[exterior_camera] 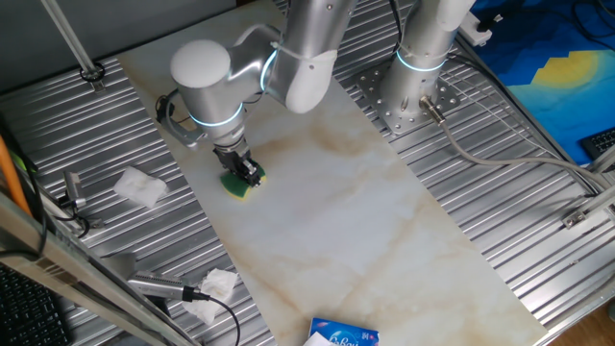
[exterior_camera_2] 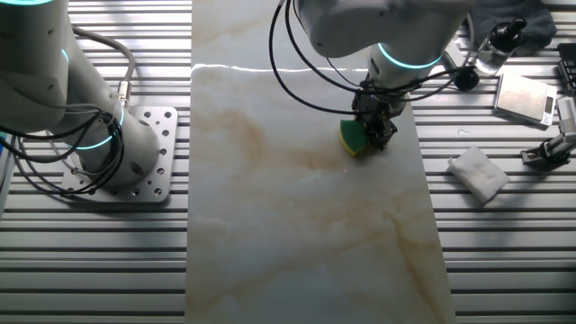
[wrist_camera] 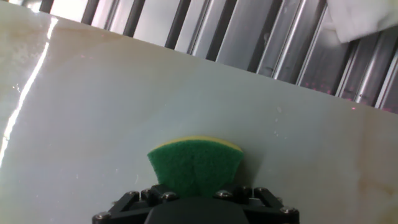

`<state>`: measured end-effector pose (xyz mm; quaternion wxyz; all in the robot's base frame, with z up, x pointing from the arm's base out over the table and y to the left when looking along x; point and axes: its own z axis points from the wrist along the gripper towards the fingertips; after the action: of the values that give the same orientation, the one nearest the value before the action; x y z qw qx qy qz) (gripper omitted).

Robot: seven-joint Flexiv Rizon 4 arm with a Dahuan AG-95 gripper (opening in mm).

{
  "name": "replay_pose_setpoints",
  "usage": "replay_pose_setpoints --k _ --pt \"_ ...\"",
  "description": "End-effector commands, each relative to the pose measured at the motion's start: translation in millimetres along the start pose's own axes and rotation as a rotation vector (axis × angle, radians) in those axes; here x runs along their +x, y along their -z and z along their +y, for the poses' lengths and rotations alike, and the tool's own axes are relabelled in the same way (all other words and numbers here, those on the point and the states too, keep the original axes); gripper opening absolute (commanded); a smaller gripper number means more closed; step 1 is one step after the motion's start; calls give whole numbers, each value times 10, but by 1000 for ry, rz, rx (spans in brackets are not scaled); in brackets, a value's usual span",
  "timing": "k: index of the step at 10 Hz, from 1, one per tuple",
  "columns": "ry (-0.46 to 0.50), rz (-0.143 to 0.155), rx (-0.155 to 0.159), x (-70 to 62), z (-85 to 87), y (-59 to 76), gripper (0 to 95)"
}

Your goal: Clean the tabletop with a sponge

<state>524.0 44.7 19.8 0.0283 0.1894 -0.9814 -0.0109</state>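
The sponge (exterior_camera: 237,185), yellow with a green scouring layer, rests on the off-white marble-look tabletop (exterior_camera: 356,211) close to its left edge. My gripper (exterior_camera: 243,172) is shut on the sponge from above and holds it against the slab. From the other side, the sponge (exterior_camera_2: 352,138) shows near the right edge of the tabletop (exterior_camera_2: 297,225), under the gripper (exterior_camera_2: 376,126). In the hand view the green face of the sponge (wrist_camera: 196,164) is squeezed inward at the middle between the jaws, with the tabletop (wrist_camera: 124,106) stretching ahead.
Ribbed grey metal surrounds the slab. Crumpled white tissues (exterior_camera: 140,186) (exterior_camera: 213,287) lie on it to the left, one (exterior_camera_2: 478,173) near the sponge. A blue pack (exterior_camera: 343,335) sits at the slab's near end. A second arm's base (exterior_camera: 413,91) stands at the back right.
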Motion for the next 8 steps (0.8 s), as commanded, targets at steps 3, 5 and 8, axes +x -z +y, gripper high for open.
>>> replay_pose_setpoints --k 3,5,8 --pt "0 1 -3 7 8 41 570" --pt "1 0 -21 27 38 151 570" --pt "-37 36 -27 46 138 362 760"
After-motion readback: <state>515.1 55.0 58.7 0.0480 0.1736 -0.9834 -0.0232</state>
